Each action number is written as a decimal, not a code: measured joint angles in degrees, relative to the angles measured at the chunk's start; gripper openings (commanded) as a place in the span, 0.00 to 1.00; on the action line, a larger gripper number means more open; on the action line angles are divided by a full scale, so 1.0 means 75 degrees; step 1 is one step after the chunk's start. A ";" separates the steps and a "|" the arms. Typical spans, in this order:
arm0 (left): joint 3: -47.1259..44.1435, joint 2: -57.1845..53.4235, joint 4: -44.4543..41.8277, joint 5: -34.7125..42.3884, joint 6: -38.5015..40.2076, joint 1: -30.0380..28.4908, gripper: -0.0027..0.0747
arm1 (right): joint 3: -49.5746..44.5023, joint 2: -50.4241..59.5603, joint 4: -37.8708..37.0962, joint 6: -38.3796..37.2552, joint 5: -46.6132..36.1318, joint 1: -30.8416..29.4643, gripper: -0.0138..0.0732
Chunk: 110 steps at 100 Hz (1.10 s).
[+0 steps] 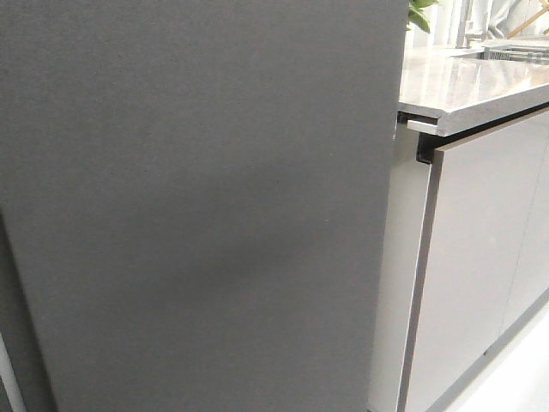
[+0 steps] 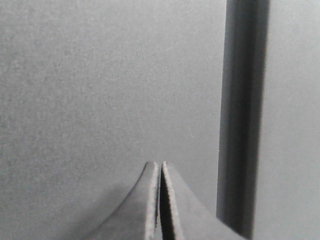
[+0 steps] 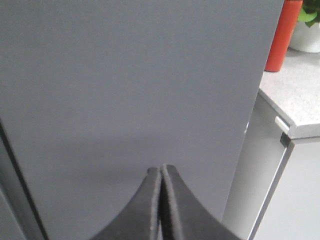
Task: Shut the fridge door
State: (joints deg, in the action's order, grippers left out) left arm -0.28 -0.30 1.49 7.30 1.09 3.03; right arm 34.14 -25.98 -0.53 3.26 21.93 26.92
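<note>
The fridge door (image 1: 197, 206) filled my view toward 9 o'clock. It looked heavy, rigid and smooth, so my clenched fingers (image 2: 160, 170) should push flat near its free edge.

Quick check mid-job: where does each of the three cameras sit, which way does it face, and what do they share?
Front: looks forward at the door, with cabinets and countertop to its right; no robot parts show.
Left wrist: on the left arm, facing the door close up; left hand shut.
Right wrist: on the right arm, facing the door; right hand shut; a red bottle on the countertop.
All three share the dark grey door.
</note>
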 measured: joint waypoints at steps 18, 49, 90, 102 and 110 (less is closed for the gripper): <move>0.0000 0.0000 0.0000 0.0000 0.0000 0.0000 0.01 | -0.0196 0.0341 -0.0069 0.0000 -0.0457 -0.0671 0.11; 0.0000 0.0000 0.0000 0.0000 0.0000 0.0000 0.01 | -0.2440 0.1918 0.0239 0.0000 -0.2097 -0.3412 0.11; 0.0000 0.0000 0.0000 0.0000 0.0000 0.0000 0.01 | -0.4694 0.3386 0.0743 0.0000 -0.3031 -0.4267 0.11; 0.0000 0.0000 0.0000 0.0000 0.0000 0.0000 0.01 | -0.4694 0.3503 0.0743 0.0000 -0.3001 -0.4267 0.11; 0.0000 0.0000 0.0000 0.0000 0.0000 0.0000 0.01 | -0.4694 0.3534 0.0743 0.0000 -0.2985 -0.4267 0.11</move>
State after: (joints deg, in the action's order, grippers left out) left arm -0.28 -0.30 1.49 7.30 1.09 3.03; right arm -1.06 0.52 5.04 3.26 -0.46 -5.08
